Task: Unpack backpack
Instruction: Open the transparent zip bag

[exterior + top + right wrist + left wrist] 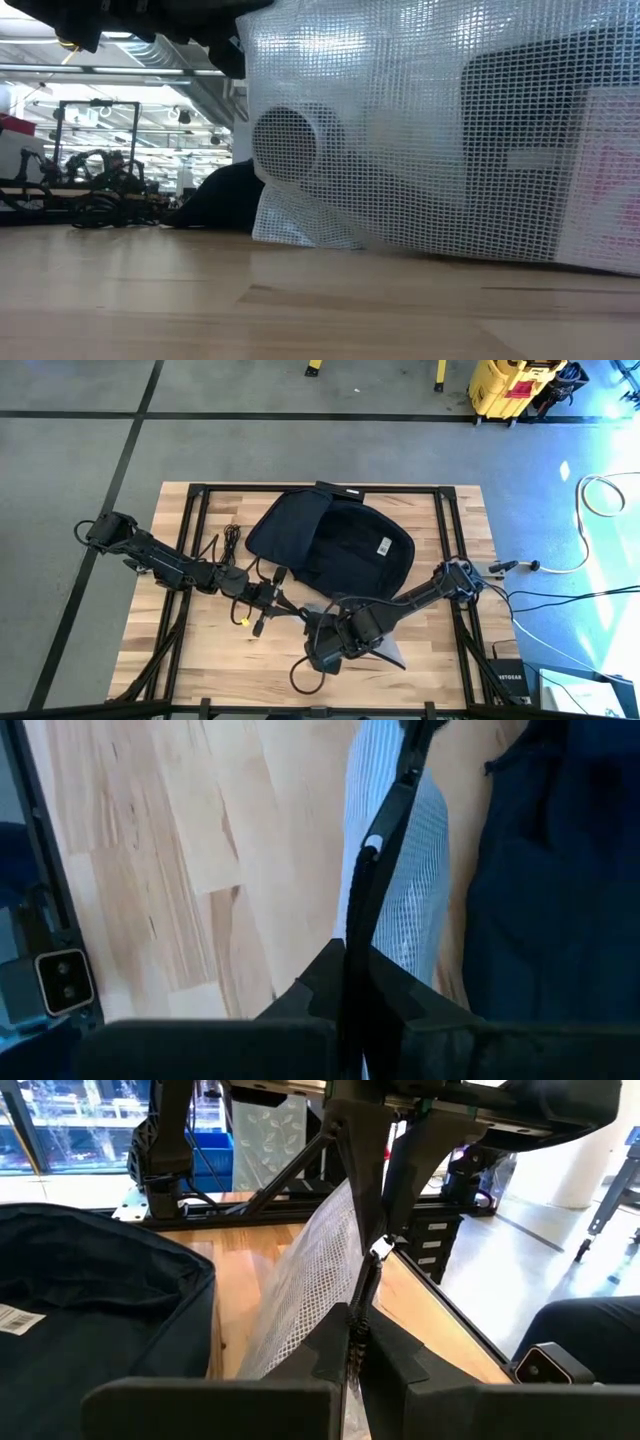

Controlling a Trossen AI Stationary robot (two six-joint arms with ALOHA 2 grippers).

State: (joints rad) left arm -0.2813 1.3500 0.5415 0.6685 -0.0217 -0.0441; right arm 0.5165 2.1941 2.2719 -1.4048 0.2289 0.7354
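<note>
**Both grippers pinching a mesh pouch in front of the open backpack**

So the backpack (pixel 335 545) is lying flat on the wooden table (pixel 180 510), toward the far middle of it, flap thrown open and a small white label showing on the dark lining. It's sitting there on its own, neither gripper touching it.

The action is happening nearer the front edge. The 2 arms are meeting around the middle of the table, just in front of the backpack. The left gripper (pixel 290 603) is reaching in from the left side, and its wrist view is showing its fingers (pixel 385 1355) squeezed together on the dark edge strip of a see-through white mesh pouch (pixel 305 1285). The right gripper (pixel 322 653) is coming in from the right, angled down toward the front edge, and its jaws are likewise clamped tight on that same dark strip, with the mesh pouch hanging past it over the wood.

In the low view the pouch is filling most of the picture, its bottom resting on the tabletop, with something dark and something pale blurry inside it. I can't tell what those are.

A yellow bin (pixel 505 385) is sitting on the floor beyond the table's far right corner.
</note>
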